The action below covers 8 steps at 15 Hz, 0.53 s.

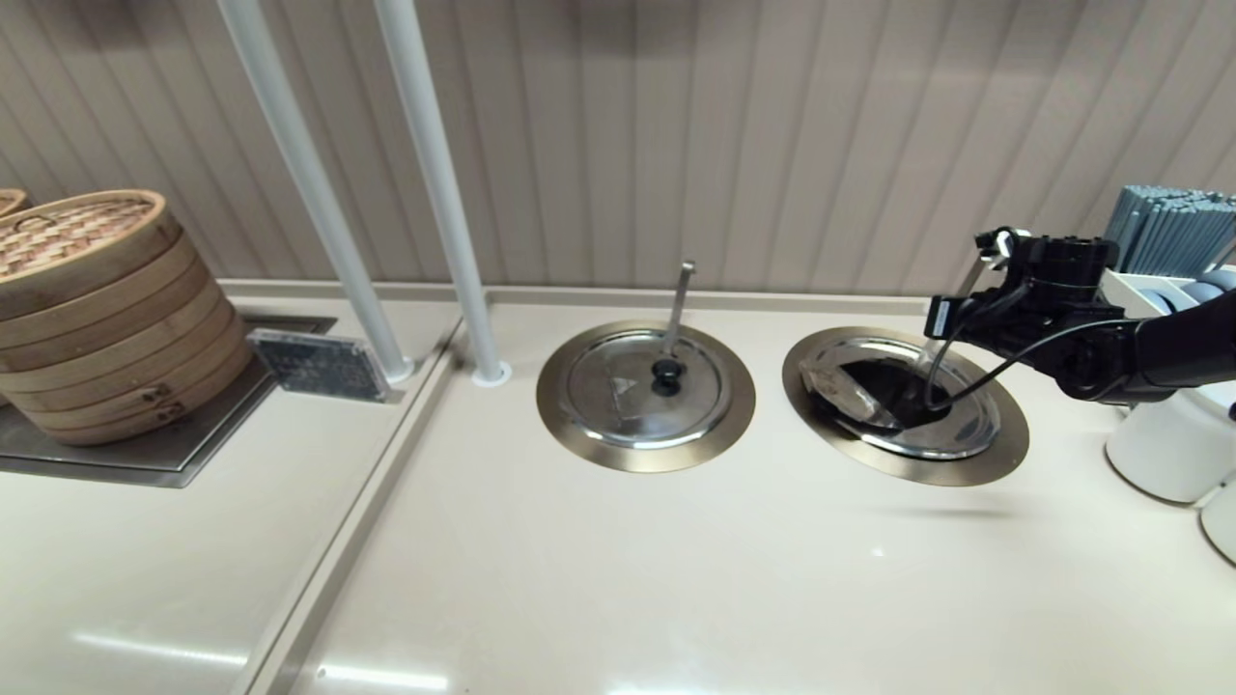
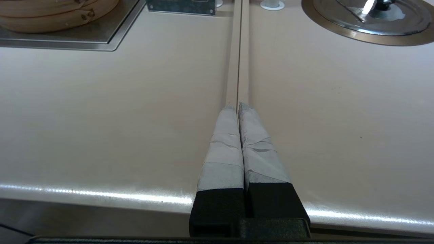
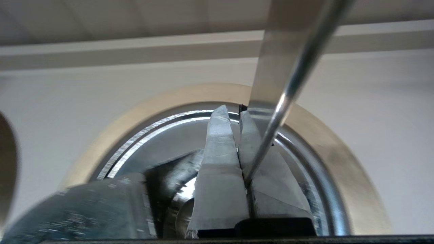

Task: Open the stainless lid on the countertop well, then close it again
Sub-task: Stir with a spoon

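The pale beige countertop (image 1: 618,541) is taken as landmark. At its right part the countertop well (image 1: 999,439), a round opening with a wide flat brass-coloured ring, is seen. The round shiny stainless lid (image 1: 850,386) is tilted over its left half, and the dark inside is shown. The black right gripper (image 3: 230,113) is placed above the well's far right edge; its taped fingers (image 3: 218,149) are pressed together, and what they pinch cannot be told. A slanted metal utensil handle (image 3: 288,88) is crossed just before them. Left of the well a twin lid (image 1: 645,386) is closed, with an upright utensil handle (image 1: 679,304). At the countertop's far left a stack of bamboo steamers (image 1: 101,309) is seen. The left gripper (image 2: 238,107) is held over the near edge, its fingers closed and empty.
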{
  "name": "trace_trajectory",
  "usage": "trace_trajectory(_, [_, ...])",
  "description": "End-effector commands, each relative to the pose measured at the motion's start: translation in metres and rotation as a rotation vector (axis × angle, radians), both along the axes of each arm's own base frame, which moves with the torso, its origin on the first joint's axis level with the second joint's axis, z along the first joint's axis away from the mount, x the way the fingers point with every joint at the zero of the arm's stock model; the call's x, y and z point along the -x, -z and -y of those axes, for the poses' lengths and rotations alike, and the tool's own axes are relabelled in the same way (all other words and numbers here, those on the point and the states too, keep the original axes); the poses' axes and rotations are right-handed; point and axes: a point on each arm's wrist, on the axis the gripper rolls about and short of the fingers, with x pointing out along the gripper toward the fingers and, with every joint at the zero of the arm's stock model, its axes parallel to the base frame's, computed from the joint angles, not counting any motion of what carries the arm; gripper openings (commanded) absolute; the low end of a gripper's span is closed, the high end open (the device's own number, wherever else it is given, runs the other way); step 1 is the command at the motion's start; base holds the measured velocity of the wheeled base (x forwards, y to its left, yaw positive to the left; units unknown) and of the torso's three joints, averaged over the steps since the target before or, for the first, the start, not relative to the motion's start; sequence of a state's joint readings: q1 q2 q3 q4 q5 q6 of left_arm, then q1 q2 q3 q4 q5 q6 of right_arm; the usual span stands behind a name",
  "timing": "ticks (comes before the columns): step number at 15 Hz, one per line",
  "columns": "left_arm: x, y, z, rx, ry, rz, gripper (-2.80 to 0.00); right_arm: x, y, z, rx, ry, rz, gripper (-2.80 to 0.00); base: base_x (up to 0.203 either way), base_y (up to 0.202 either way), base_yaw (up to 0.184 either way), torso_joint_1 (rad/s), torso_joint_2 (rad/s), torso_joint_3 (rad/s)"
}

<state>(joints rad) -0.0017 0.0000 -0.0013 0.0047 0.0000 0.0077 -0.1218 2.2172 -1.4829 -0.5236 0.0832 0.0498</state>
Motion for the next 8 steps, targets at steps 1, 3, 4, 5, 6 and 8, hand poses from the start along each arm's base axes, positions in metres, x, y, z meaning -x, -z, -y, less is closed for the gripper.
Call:
trace_trajectory(1, [0.0,0.0,0.0,0.0,0.0,0.0,-2.8,0.001,-0.002,-0.008,-0.024,-0.016,0.008,-2.8,0.0,0.0,0.0,0.0,0.0,0.0])
trace_trajectory(3, [0.0,0.0,0.0,0.0,0.0,0.0,-2.8,0.009,-0.009,-0.009,-0.024,-0.036,0.01,-2.8,0.0,0.0,0.0,0.0,0.0,0.0])
trace_trajectory(4, [0.0,0.0,0.0,0.0,0.0,0.0,-2.8,0.014,-0.01,-0.008,-0.005,-0.061,0.0,-2.8,0.0,0.0,0.0,0.0,0.0,0.0])
trace_trajectory(5, [0.0,0.0,0.0,0.0,0.0,0.0,-2.8,0.017,-0.009,-0.002,0.059,-0.07,-0.012,-2.8,0.0,0.0,0.0,0.0,0.0,0.0])
trace_trajectory(6, [0.0,0.0,0.0,0.0,0.0,0.0,-2.8,0.018,-0.004,0.008,0.122,-0.066,-0.034,-2.8,0.0,0.0,0.0,0.0,0.0,0.0])
trace_trajectory(8, [0.0,0.0,0.0,0.0,0.0,-0.001,-2.8,0.01,0.01,0.013,0.136,-0.046,-0.06,-2.8,0.0,0.0,0.0,0.0,0.0,0.0])
